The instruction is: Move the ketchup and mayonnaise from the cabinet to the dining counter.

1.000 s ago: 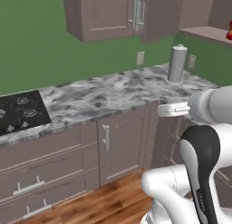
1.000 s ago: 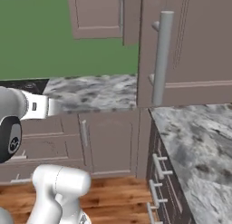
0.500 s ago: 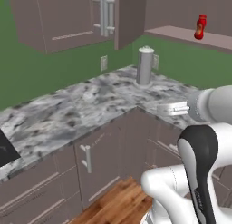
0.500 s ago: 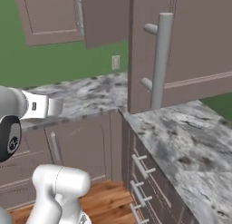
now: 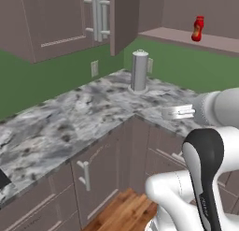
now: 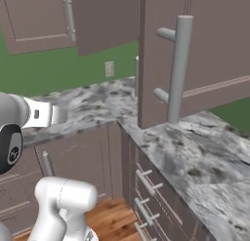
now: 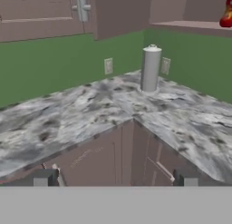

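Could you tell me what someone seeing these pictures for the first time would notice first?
Probably the red ketchup, the one bright spot, upright on the open cabinet shelf high on the right above the green wall. Next, the tall grey cylinder standing in the corner of the marbled worktop, below the open cabinet door. The white arm's end effector hangs open over the worktop corner, holding nothing.

Open cabinet [image 6: 210, 54] door fills upper right, its grey bar handle [image 6: 177, 69] vertical at 1 o'clock. Marbled worktop [image 6: 195, 157] wraps the corner below. Wall outlet [image 6: 109, 68] at 11 o'clock. White arm [image 6: 29, 113] at 9 o'clock.
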Motion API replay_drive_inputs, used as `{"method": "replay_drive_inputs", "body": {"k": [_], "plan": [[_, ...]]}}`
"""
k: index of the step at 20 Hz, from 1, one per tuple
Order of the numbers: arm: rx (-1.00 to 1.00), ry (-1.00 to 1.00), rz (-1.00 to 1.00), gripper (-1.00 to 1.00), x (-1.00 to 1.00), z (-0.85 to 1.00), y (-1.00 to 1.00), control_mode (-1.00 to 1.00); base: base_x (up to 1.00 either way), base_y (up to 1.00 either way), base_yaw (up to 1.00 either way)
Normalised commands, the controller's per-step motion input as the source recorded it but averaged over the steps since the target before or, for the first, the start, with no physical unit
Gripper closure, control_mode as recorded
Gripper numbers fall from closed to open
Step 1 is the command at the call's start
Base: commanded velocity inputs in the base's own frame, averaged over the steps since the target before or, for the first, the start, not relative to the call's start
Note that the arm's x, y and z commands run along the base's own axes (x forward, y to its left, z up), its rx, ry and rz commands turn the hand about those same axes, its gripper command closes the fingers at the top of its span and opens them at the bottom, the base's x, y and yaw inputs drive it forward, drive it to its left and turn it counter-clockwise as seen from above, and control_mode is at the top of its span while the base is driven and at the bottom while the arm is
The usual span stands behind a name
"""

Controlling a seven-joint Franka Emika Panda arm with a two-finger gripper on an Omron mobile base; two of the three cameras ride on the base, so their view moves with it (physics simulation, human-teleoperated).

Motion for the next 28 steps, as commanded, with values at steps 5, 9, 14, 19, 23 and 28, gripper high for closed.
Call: {"method": "replay_drive_inputs", "body": {"k": [5,9,14,19,23,28], "plan": [[0.00,0.00,0.00,-1.00,0.00,0.00,0.00,1.00,0.56,-0.05,-0.17],[0.00,0.00,0.00,-1.00,0.00,0.00,0.00,1.00,0.31,-0.18,-0.23],[0.00,0.00,0.00,-1.00,0.00,0.00,0.00,1.00,0.13,-0.15,-0.30],[0.00,0.00,0.00,-1.00,0.00,0.00,0.00,1.00,0.16,-0.02,-0.34],[0.00,0.00,0.00,-1.00,0.00,0.00,0.00,1.00,0.19,-0.03,-0.35],[0.00,0.00,0.00,-1.00,0.00,0.00,0.00,1.00,0.23,-0.03,-0.32]]}}
